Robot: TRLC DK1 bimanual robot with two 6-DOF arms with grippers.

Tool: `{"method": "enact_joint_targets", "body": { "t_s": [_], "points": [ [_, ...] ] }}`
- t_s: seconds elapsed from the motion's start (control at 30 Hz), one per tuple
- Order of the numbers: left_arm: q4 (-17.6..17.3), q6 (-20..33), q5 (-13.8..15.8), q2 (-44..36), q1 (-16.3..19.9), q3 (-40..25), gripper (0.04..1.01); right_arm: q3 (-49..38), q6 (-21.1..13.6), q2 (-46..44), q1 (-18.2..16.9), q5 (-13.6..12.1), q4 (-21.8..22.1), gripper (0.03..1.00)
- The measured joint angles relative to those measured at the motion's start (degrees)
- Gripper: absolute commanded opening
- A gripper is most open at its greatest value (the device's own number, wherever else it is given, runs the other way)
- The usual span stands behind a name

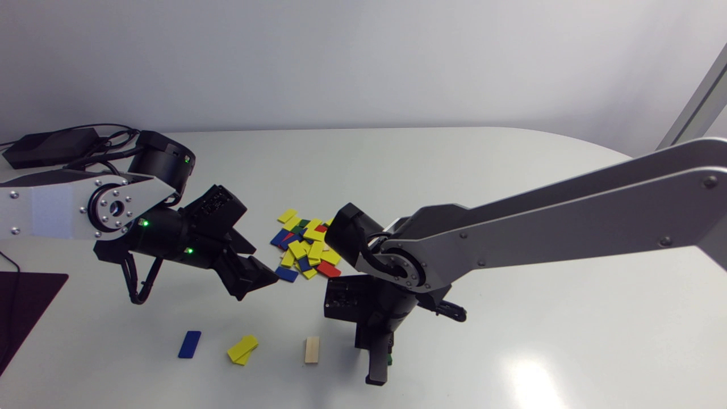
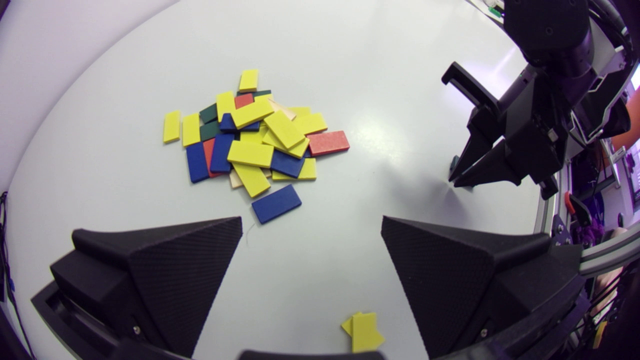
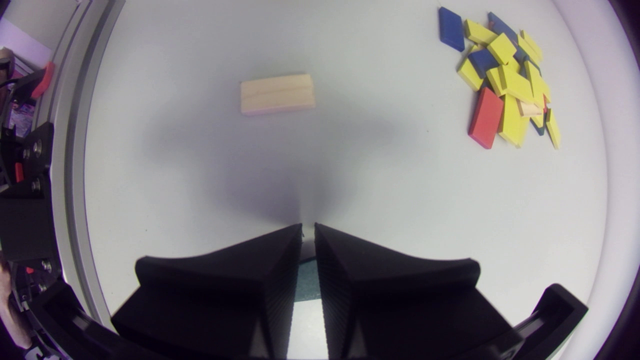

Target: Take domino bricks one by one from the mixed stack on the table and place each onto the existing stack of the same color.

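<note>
A: On the white table (image 1: 511, 170), the mixed pile (image 1: 306, 247) sits in the middle. Grippers?

B: Left gripper (image 2: 311, 220), at its 8 o'clock, gapes empty. Right gripper (image 3: 308, 226), at 5 o'clock, is shut above a green brick (image 3: 306, 282), likely light, stiff and slick.

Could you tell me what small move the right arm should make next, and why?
Probably lift the right gripper away from the green brick. Its fingers are shut but not on that brick, which lies on the table, in line with the wooden brick, the yellow stack and the blue brick. I see no green stack there, so this seems to start one.
</note>
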Motion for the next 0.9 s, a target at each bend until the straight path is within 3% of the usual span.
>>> {"method": "enact_joint_targets", "body": {
  "t_s": [0.9],
  "points": [
    [0.0,0.0,0.0,0.0,0.0,0.0,0.992,-0.8,0.0,0.2,-0.7,0.0,0.0,0.136]
  ]
}}
